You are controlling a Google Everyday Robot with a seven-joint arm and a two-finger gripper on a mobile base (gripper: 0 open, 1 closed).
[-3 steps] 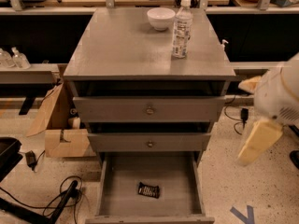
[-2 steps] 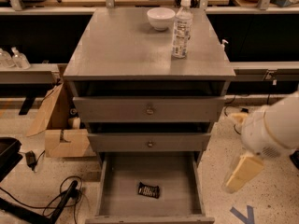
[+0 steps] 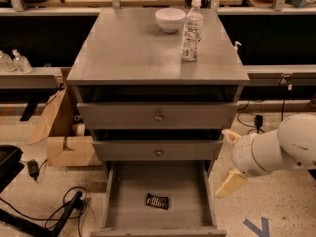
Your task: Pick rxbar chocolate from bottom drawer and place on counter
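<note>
The bottom drawer (image 3: 190, 184) is standing pulled out, and the bar (image 3: 157, 201) is lying on its floor near the front, a little left of centre and clear of the side walls; its print is too blurred to read. The gripper (image 3: 228, 160) is hanging to the right of the cabinet, outside the drawer and just beside its right wall, level with the lower closed drawer front (image 3: 158, 151). Its two pale fingers (image 3: 231, 183) are standing wide apart, holding nothing. On the counter (image 3: 133, 48), a bottle (image 3: 192, 29) is standing upright near the front right, with a white bowl (image 3: 170, 19) just beside it to the left.
</note>
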